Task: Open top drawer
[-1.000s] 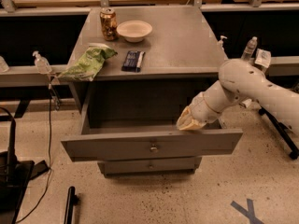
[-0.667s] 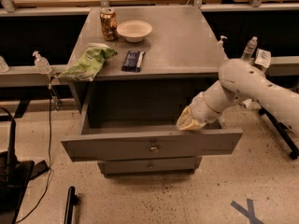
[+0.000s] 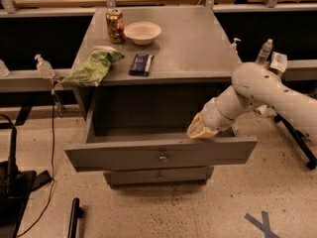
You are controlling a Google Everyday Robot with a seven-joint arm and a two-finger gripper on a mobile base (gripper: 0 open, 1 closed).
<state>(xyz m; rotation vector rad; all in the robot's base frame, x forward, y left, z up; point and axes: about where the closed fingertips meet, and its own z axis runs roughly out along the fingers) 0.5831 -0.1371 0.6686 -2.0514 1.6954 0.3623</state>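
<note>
One gripper [image 3: 199,128] above top drawer [image 3: 161,154] front

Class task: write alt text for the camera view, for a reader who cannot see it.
The top drawer of a grey cabinet stands pulled out, and the robot's end effector is at its right inner front edge. On the cabinet top lie a can, bowl, green bag and dark packet.

grey cabinet top [image 3: 198,43], gripper [image 3: 198,129] below it over the drawer
on it: can [image 3: 115,26], bowl [image 3: 142,32], green bag [image 3: 93,68], dark bar [image 3: 141,64].
</note>
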